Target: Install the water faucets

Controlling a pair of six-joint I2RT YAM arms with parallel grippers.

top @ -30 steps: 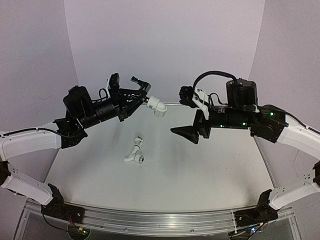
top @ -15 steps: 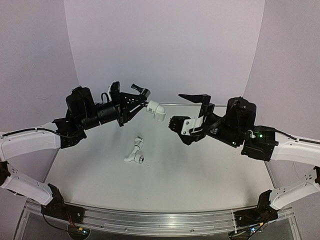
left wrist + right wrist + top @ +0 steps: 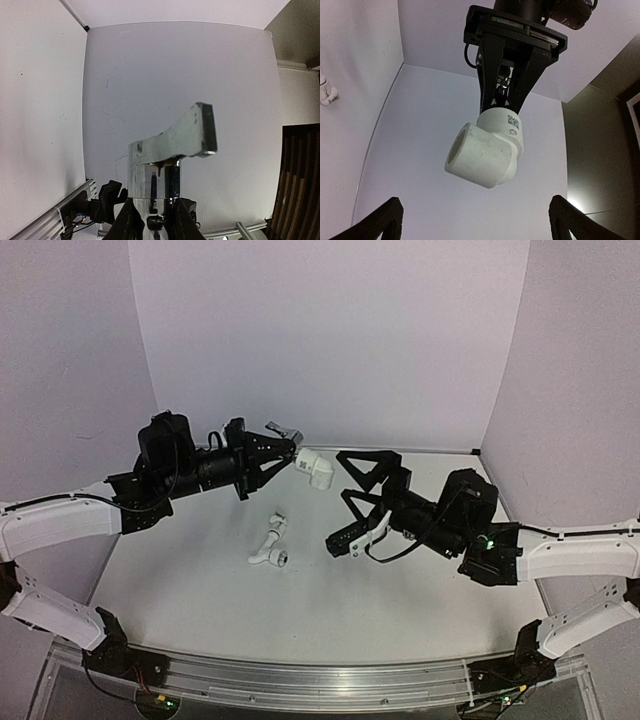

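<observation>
The left tool point(image 3: 288, 455) is clamped on the chrome faucet point(image 3: 167, 150): in its wrist view the two fingers point(image 3: 131, 222) pinch the shiny body from either side, and the flat lever handle juts up and to the right above them. Beyond the fingertips a short white elbow fitting point(image 3: 317, 469) sits on the faucet's far end, apparently on the stem, though the joint itself is hidden. The whole assembly is held in the air above the tabletop point(image 3: 400, 590), its long axis running along the left tool's own line and pointing toward the right arm. The right tool point(image 3: 352, 502) is spread wide and holds nothing. In its wrist view the elbow fitting point(image 3: 485, 155) hangs ahead of the fingertips point(image 3: 382, 220) and roughly centred between them, open socket turned down and left, with no contact. So the fitting lies forward of the free right tool, which would likely close across the fitting's round body. A longer bent pipe piece point(image 3: 268, 544) lies on the tabletop, nearer the left arm.
</observation>
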